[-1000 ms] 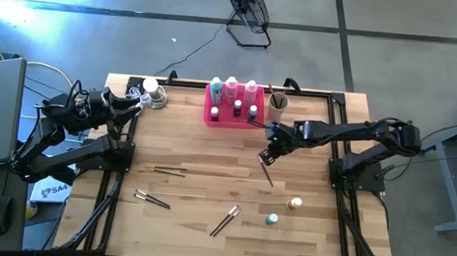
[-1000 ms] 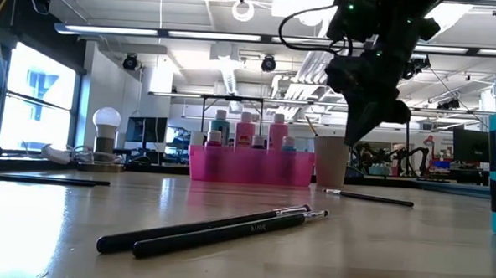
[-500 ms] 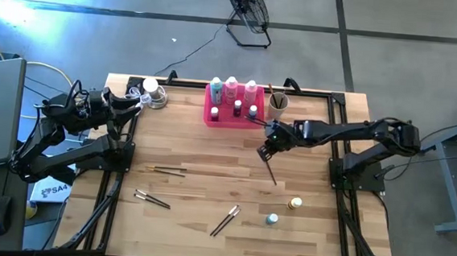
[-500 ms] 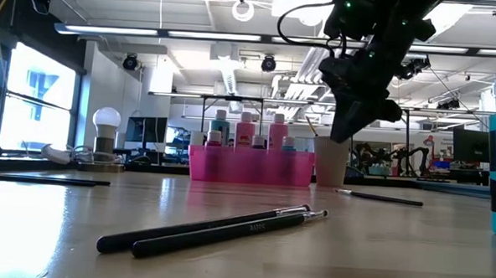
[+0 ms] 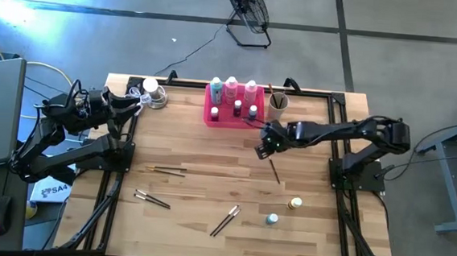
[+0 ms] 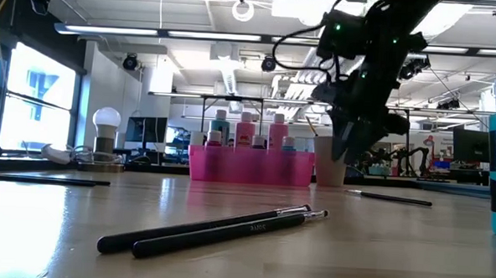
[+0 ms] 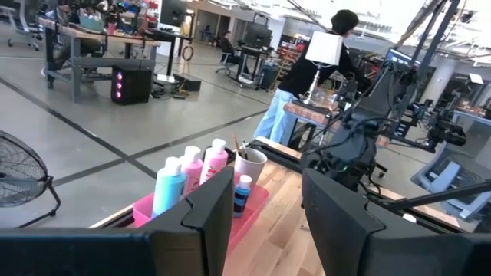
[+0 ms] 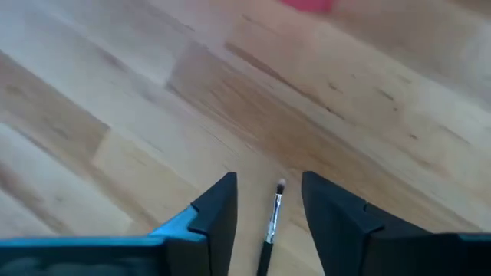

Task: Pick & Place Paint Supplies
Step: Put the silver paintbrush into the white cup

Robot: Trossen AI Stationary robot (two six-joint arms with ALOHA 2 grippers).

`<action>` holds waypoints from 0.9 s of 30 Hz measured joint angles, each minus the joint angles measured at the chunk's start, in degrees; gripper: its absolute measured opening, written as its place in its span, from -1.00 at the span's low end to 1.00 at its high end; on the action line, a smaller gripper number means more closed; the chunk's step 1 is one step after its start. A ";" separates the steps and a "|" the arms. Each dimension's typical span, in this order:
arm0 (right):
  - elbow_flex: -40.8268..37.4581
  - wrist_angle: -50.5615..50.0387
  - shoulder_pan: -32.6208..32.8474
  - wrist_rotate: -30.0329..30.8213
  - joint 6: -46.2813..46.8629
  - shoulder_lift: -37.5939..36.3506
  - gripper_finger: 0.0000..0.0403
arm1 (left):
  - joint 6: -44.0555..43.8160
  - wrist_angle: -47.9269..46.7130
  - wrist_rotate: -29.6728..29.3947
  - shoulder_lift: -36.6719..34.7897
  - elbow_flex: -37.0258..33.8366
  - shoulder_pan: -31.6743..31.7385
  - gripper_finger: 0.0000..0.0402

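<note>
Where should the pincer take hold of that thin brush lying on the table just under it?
Probably mid-handle, coming straight down from above. The paintbrush lies flat on the wooden table, so only its top is reachable; the right pincer fingers should straddle its thin shaft crosswise.

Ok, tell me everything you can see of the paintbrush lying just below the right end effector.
The paintbrush is a thin, dark-handled brush with a silvery ferrule and a small pale tip. It lies flat on the bare wooden table, at a slant in the high view, alone, with the other brushes and bottles well apart from it. The right end effector hangs above one end with open fingers, and the brush shows between them in the right wrist view; nothing grips it.
</note>
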 joint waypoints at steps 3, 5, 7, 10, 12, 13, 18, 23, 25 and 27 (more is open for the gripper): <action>0.00 -0.36 0.00 -0.27 0.60 1.96 -0.33 | 0.00 0.01 0.00 0.00 0.00 0.01 -0.24; 0.00 -0.18 0.00 -1.00 0.59 2.76 -0.33 | 0.00 0.01 0.00 0.00 0.00 0.01 -0.24; 0.00 -0.19 0.00 -1.45 0.68 3.36 -0.33 | 0.00 0.01 -0.02 0.00 0.00 0.00 -0.24; 0.02 -1.10 0.02 -0.90 0.60 3.90 -0.33 | 0.00 -0.01 -0.02 0.00 0.00 -0.01 -0.24; 0.00 -1.30 0.00 0.20 0.60 4.32 -0.33 | 0.00 0.01 -0.02 0.00 0.00 0.01 -0.24; 0.00 -1.47 0.00 0.40 0.62 4.36 -0.33 | 0.02 -0.01 -0.02 0.00 0.00 0.01 -0.24; 0.00 -4.17 -0.04 1.03 0.68 5.12 -0.33 | 0.02 -0.03 -0.02 0.00 0.00 0.00 -0.24; 0.00 -6.73 -0.02 -0.23 1.72 5.54 -0.33 | 0.22 -0.05 -0.07 0.00 0.00 0.00 -0.24; 0.00 -7.26 0.00 -0.27 1.98 5.59 -0.33 | 0.22 -0.03 -0.08 0.00 0.00 -0.01 -0.24; 0.00 -7.15 0.00 -0.26 1.98 5.59 -0.33 | 0.22 -0.03 -0.09 0.00 0.00 0.01 -0.24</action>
